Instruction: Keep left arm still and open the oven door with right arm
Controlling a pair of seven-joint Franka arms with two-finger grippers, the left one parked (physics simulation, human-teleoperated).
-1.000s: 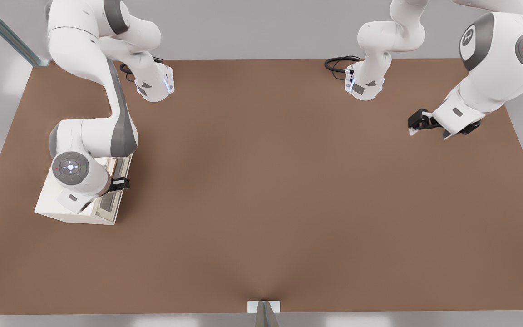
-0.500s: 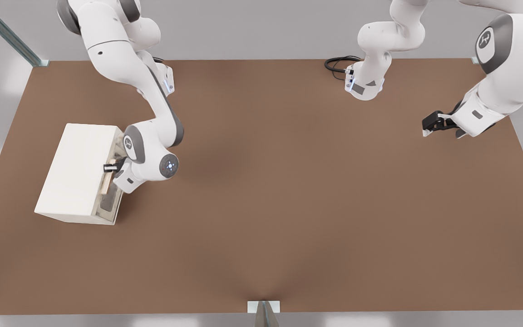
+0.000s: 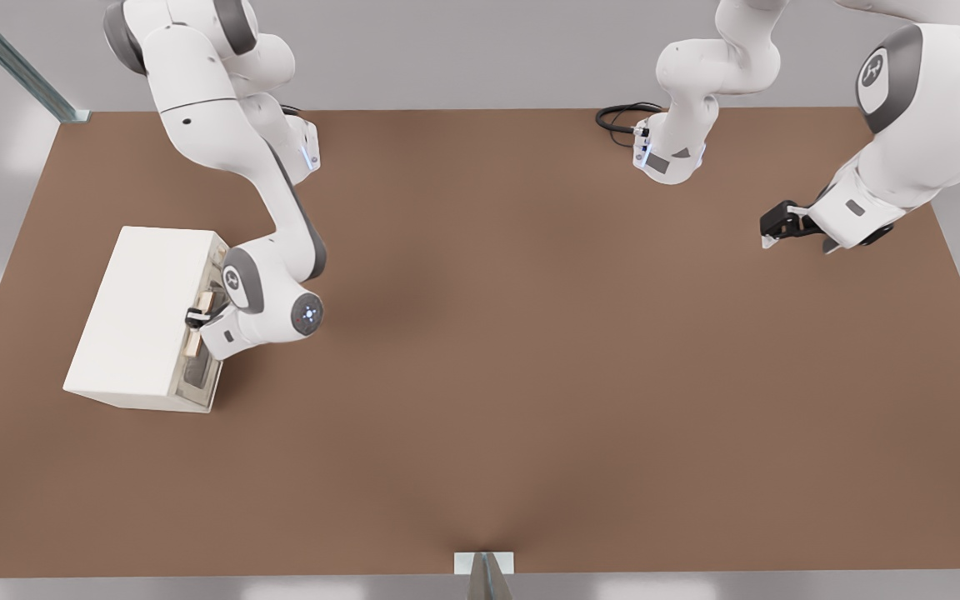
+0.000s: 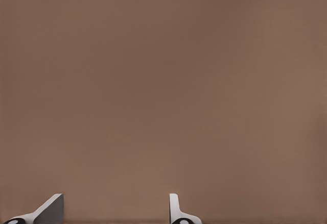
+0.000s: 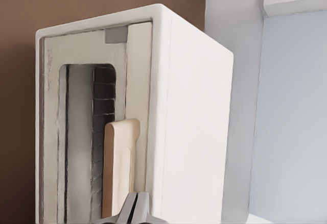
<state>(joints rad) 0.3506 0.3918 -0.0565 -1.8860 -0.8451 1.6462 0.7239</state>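
Observation:
The cream-white oven [image 3: 142, 312] stands on the brown table [image 3: 530, 375] at the front view's left. Its door [image 3: 201, 379] faces the table's middle and lies flush against the box. In the right wrist view the door [image 5: 53, 132] frames a dark window, and the tan handle [image 5: 120, 163] lies along it beside the oven body [image 5: 189, 122]. My gripper [image 3: 195, 316] sits right at the handle [image 3: 192, 343], crossing it about midway. In the wrist view the gripper [image 5: 136, 208] shows its two fingers pressed together, at the handle's edge nearest the oven's top.
The parked arm's gripper [image 3: 776, 225] hangs over the table at the front view's right. Both arm bases [image 3: 670, 158] stand along the far edge, with a black cable [image 3: 617, 117] beside one. A small metal post [image 3: 484, 571] sits at the near edge.
A second ago my arm hung over the oven and hid its top. It has swung round to the door side, and the gripper has since edged closer onto the handle.

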